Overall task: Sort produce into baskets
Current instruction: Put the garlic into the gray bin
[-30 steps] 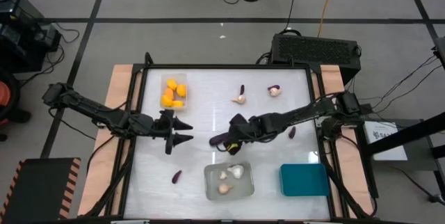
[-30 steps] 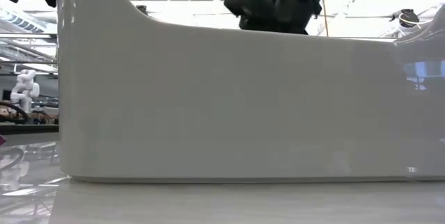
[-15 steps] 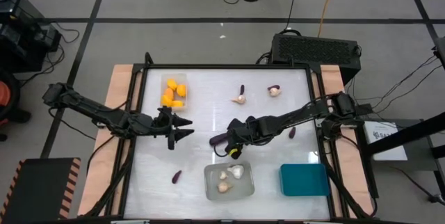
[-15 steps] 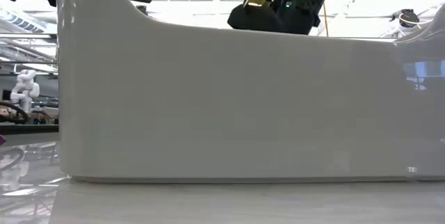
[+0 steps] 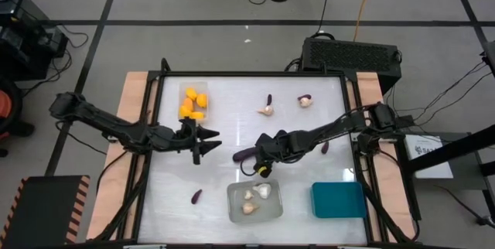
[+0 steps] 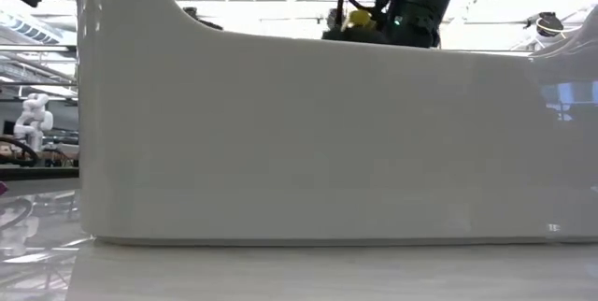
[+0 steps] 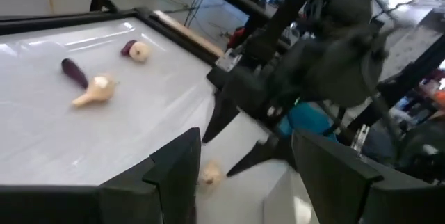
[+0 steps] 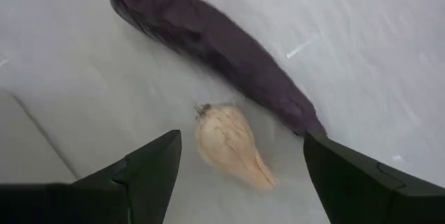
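Observation:
My right gripper (image 8: 240, 140) points steeply down over the table's middle (image 5: 261, 164), open. A cream garlic bulb (image 8: 229, 144) lies on the table between its fingers, touching neither. A dark purple eggplant (image 8: 208, 43) lies just beyond the bulb (image 5: 244, 155). My left gripper (image 5: 210, 142) hovers open left of centre, pointing toward the right arm. The clear bin (image 5: 193, 102) holds orange pieces. The grey bin (image 5: 254, 201) holds garlic. The teal bin (image 5: 338, 199) stands at the near right.
Loose on the table are an eggplant (image 5: 196, 196) at the near left, an eggplant (image 5: 269, 100) and garlic (image 5: 266, 110) at the far middle, another garlic (image 5: 306, 101), and an eggplant (image 5: 325, 147) at the right. A black vented box (image 5: 352, 52) sits beyond the far edge. The grey bin's wall (image 6: 327, 133) fills the low view.
My right gripper has sunk a little toward the table over the garlic and eggplant, rolling slightly. My left gripper has turned a little, its fingers reaching slightly farther toward the table's right. The produce has stayed where it was.

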You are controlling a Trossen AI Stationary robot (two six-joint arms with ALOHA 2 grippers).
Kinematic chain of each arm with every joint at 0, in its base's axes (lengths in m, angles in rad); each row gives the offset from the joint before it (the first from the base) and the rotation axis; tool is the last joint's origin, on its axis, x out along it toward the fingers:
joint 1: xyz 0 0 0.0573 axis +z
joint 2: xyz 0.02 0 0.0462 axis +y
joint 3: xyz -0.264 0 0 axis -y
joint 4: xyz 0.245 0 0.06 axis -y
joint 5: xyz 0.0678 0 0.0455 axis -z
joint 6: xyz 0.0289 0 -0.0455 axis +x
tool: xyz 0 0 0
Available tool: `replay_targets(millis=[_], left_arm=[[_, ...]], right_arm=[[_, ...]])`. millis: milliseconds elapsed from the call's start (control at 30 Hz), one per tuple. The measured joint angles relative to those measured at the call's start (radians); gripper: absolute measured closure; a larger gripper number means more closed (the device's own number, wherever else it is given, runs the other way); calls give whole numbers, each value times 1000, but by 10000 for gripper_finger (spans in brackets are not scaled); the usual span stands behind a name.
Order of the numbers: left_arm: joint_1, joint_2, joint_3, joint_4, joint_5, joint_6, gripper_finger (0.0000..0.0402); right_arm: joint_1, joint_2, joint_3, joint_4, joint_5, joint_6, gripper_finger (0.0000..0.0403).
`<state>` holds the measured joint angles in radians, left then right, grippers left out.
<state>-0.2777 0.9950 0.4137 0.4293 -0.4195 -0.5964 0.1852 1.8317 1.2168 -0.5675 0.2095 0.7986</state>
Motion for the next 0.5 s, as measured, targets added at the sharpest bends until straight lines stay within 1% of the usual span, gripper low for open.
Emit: replay_targets(millis=[33,100,167,233,400,500], left_arm=[[4,23,0,44,6,1,169],[14,73,9,125,58,7,169],[28,121,38,144,127,8,169],[36,160,64,130,165,8,169],[51,235,111,128,178,8,169],[54,255,126,128,187,7,169]], right_arm=[[0,0,-11,6,0,0,108],[0,0,-28,12,-1,0,108],[0,0,-41,14,-1,1,108],[0,0,-51,15,-1,13,108],[0,0,-82,88,-1,28,108],[0,0,-102,132,2,28,108]])
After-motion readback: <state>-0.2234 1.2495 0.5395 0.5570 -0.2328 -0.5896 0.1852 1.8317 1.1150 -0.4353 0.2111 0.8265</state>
